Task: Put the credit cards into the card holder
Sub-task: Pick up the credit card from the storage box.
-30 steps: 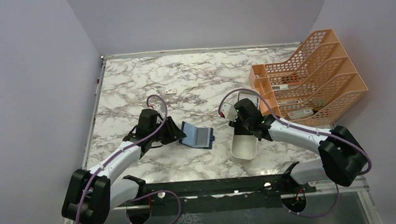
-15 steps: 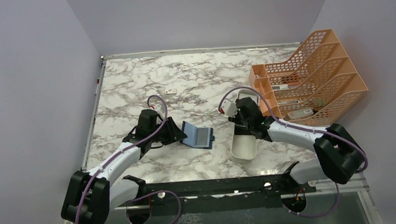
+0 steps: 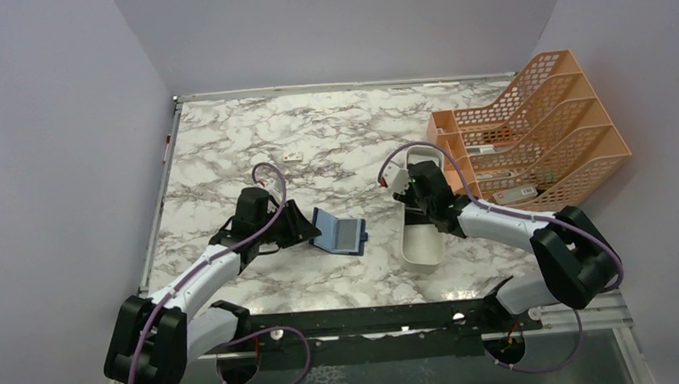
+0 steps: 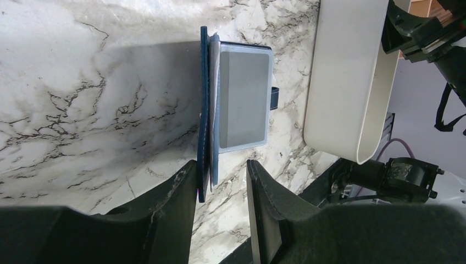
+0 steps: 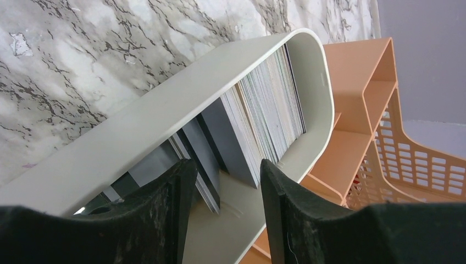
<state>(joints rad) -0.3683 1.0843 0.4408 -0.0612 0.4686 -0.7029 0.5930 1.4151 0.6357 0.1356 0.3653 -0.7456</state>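
Over on the right, the right gripper [image 5: 226, 164] is down inside the white tray [image 5: 137, 132], jaws apart and straddling the near end of the credit cards [image 5: 264, 104], which stand on edge in a packed row running toward the tray's rounded end by the orange file rack [image 3: 537, 126]. A couple of dark grey cards and the edge of the paler stack sit between the fingers [image 5: 176, 187], and from here I can't tell whether the pads are touching anything yet. The trick, I'd say, is to take one card only: shift so just the nearest dark card lies between the pads, close gently on its top edge, then lift straight up so it clears the tray wall without dragging its neighbours out. On the other side the card holder [image 3: 337, 233] lies open on the marble worktop [image 3: 315, 140], well apart from the tray, one panel flat with a grey card-sized face showing, the navy flap raised. The left gripper [image 4: 220, 165] has its jaws apart around that flap, one finger against it and bare marble visible on the other side, so it is propping rather than pinching. Firming up that hold before the card arrives looks wise, since a loose holder may slide when the card's edge pushes into the slot.
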